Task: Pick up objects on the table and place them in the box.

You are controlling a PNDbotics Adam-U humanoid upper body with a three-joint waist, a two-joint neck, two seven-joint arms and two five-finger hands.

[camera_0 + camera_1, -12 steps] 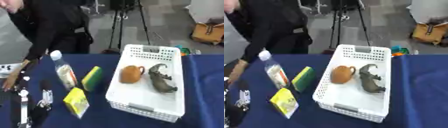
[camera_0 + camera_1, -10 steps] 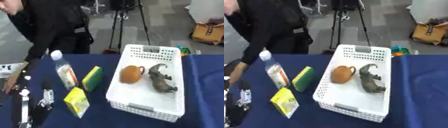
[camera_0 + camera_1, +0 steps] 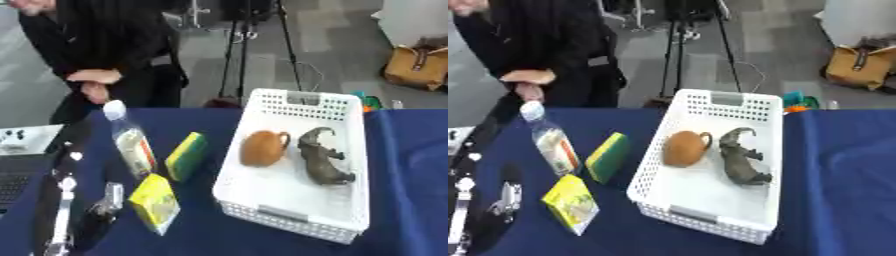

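One left hand (image 3: 87,220) (blurred), beside yellow box (image 3: 156,202)

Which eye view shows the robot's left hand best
The left eye view. There the left hand and its arm sit farther inside the picture, beside the yellow box on the blue table. The right eye view shows the same hand pressed against the left edge, partly cut off.

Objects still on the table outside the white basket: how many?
3, none seemingly hidden: clear plastic bottle with white cap standing far left, green-and-yellow sponge beside the white plastic basket, yellow box nearest the camera, close to the robot's left hand.
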